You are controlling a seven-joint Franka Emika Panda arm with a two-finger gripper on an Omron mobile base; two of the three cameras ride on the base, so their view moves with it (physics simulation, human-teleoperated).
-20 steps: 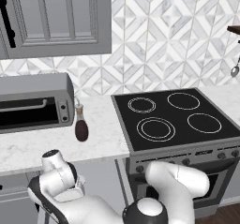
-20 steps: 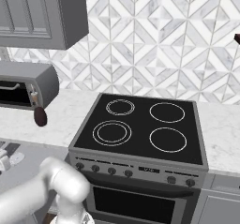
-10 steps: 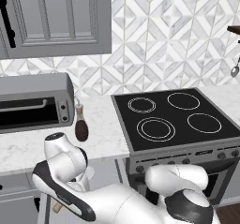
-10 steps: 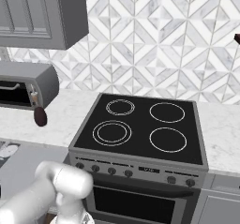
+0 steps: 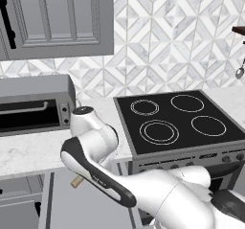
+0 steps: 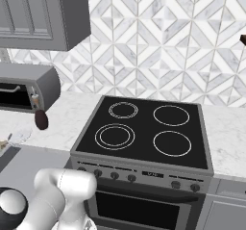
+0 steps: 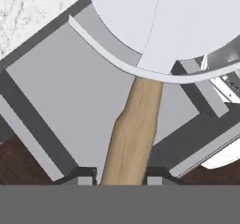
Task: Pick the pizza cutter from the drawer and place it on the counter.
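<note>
Gripping the pizza cutter by its tan wooden handle, the gripper has both fingertips clenched against the handle's sides at the bottom centre of the hand view, which leaves the round blade pointing away, in the upper right of that frame. The open drawer lies behind the cutter, its flat grey floor across the centre. The counter shows in the upper left, the likely placement surface.
</note>
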